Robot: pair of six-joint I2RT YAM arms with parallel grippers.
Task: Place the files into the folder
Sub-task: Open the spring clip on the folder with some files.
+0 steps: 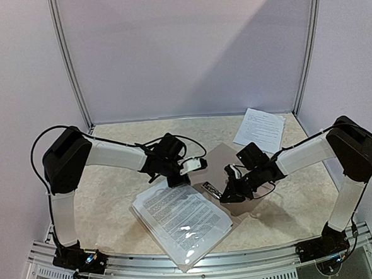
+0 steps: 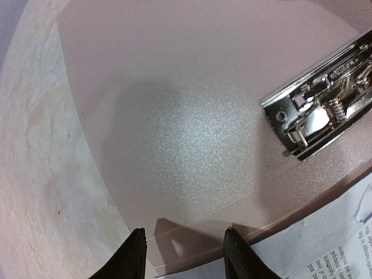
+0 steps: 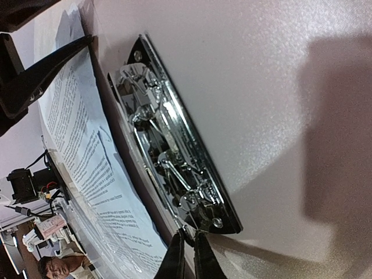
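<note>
Closest to the near edge of the table (image 1: 114, 201), a stack of files (image 1: 181, 219) lay flat on the near-left half of the opened folder (image 1: 217, 155). One corner of the stack pointed toward the front rail, and a patch of glare showed on its top surface.

Just beyond the stack, along the folder's spine, sat the metal clip (image 1: 211, 190), a chromed spring mechanism fixed to the tan inner cover.

The right gripper (image 3: 189, 258) was positioned at the near end of the clip, its fingertips right at the clip's base plate. Its jaws stood almost together, with only a thin slit between them. Whether any part of the clip was pinched could not be determined.

The left gripper (image 2: 185, 258) was positioned over the left edge of the tan cover, just beside the far edge of the stack. Its jaws stood moderately apart with nothing gripped, and only the cover's edge showed in the gap.

The tan half of the folder extended to the right and away from the clip, flat on the table.

Farthest back, near the right rear corner, a second batch of files (image 1: 259, 128) lay on the table, apart from the folder.
</note>
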